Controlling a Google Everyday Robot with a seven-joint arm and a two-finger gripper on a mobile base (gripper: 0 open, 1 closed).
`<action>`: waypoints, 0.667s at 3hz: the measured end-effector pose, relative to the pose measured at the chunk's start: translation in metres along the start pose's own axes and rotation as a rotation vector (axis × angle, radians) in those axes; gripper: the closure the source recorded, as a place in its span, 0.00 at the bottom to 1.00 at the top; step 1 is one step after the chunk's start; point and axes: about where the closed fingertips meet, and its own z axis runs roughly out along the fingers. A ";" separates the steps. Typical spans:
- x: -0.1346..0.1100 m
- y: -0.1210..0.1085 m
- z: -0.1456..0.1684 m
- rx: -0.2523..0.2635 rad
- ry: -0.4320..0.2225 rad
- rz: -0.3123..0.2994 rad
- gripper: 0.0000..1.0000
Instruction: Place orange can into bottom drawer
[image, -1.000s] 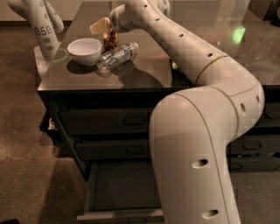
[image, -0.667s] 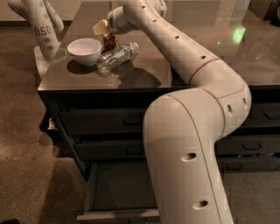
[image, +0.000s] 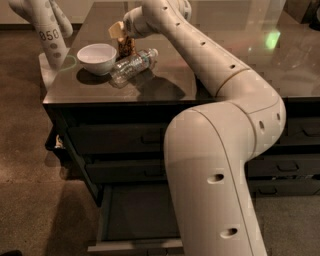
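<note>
One tool (image: 121, 34), grip unclear, hovers at one orange can (image: 126, 48) beside one bottle (image: 131, 65), one bowl (image: 98, 56).

Gripper (image: 120, 34): I counted one, at the top of the can on the table (image: 165, 92).
Orange can (image: 126, 48): one.
Plastic bottle (image: 131, 65): one.
White bowl (image: 98, 57): one.
Left-column drawers: three, I noted, with the bottom drawer (image: 140, 215) the only one open.
Arm marked 850 (image: 50, 35): one.
</note>
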 end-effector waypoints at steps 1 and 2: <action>-0.012 -0.008 -0.027 0.032 -0.052 -0.010 1.00; -0.028 -0.014 -0.078 0.101 -0.110 -0.033 1.00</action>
